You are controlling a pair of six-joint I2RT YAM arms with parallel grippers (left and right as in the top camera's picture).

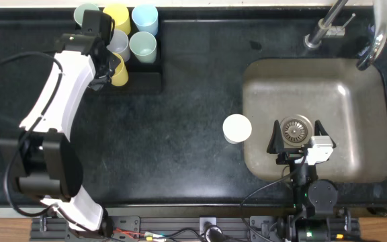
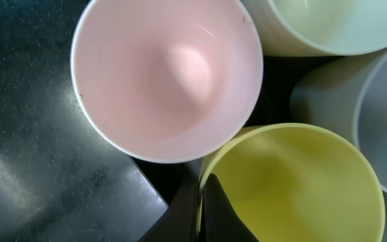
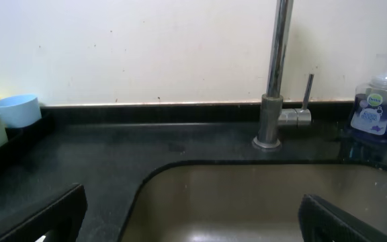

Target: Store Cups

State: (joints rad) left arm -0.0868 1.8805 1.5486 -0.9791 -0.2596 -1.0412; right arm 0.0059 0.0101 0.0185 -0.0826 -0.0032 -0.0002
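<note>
Looking down on dark speckled worktop (image 1: pixel 180 161), with a steel sink (image 1: pixel 355 87) sunk into its right side and a black rack (image 1: pixel 146 81) sitting at the back left, carrying several upright cups (image 1: pixel 143 46).

Pinching the yellow cup (image 2: pixel 301 181) by its wall with the left gripper (image 2: pixel 201 202), one finger inside the rim and one outside. Holding it at the rack's front-middle place, just beside the pink cup (image 2: pixel 166 74); not managing to tell whether its base is resting yet.

Hanging the right gripper (image 1: pixel 295 142) over the sink drain, fingers spread wide, gripping nothing.

Noting the white cup (image 1: pixel 237 128) sitting on the worktop at the sink's left edge, near the right gripper and well apart from the rack.

Judging these cups as light, stiff plastic with smooth, rather slippery walls: probably tipping easily, hardly breaking. Favouring a rim pinch, one finger inside, or a squeeze across the body. Reckoning the white cup as falling to the right arm.
</note>
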